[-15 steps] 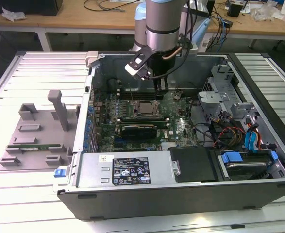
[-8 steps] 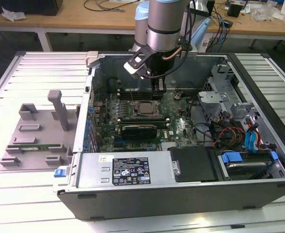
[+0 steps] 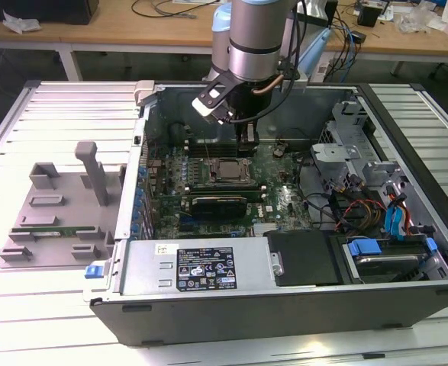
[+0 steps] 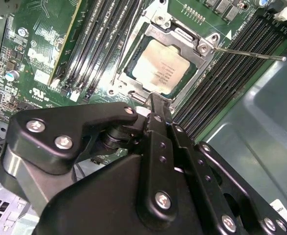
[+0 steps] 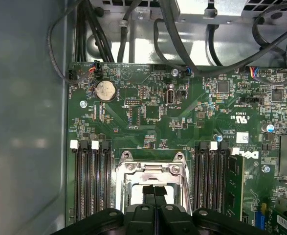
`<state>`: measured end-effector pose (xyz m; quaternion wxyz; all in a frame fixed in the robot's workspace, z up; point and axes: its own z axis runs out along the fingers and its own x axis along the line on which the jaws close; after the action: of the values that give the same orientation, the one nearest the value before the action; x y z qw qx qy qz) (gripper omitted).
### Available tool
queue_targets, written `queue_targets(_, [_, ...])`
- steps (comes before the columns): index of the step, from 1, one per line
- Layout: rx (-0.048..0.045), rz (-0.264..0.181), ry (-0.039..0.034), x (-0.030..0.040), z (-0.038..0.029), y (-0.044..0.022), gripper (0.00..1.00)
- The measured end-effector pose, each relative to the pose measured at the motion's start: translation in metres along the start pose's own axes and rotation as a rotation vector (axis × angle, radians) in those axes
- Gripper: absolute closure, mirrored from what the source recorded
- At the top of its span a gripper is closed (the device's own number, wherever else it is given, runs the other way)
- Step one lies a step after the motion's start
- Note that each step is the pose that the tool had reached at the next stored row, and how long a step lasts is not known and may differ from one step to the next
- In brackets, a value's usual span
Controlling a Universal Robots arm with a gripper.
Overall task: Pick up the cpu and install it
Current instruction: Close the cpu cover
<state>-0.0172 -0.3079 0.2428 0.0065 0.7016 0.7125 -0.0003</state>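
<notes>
The cpu (image 4: 160, 68) lies flat in the motherboard socket (image 4: 204, 46), its silver top plate facing up, with the socket's metal frame around it. In the exterior view the cpu (image 3: 227, 169) sits in the middle of the green board inside the open computer case. My gripper (image 3: 246, 142) hangs just above the socket's far edge. Its two black fingers (image 4: 155, 110) are pressed together with nothing between them, and their tips stand at the socket's rim. In the first wrist view the shut fingertips (image 5: 154, 193) cover the middle of the socket frame (image 5: 150, 167).
Memory slots (image 5: 92, 181) flank the socket on both sides, and a green memory stick (image 5: 235, 183) stands in one. Thin wire levers (image 4: 251, 54) stick out beside the socket. Cables (image 3: 346, 210), a drive cage (image 3: 346, 145) and the power supply (image 3: 201, 267) crowd the case. A grey fixture (image 3: 56, 213) stands outside.
</notes>
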Motion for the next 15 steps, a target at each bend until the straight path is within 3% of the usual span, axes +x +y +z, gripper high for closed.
queue_targets(7, [0.0,0.0,0.0,0.0,0.0,-0.0005,0.89])
queue_targets(8, [0.0,0.0,0.0,0.0,0.0,-0.0016,0.89])
queue_targets(11, [-0.0001,0.0,0.0001,0.0002,0.0002,-0.0131,0.89])
queue_targets(15, [-0.0001,0.0,-0.0001,0.0002,0.0008,-0.0143,0.89])
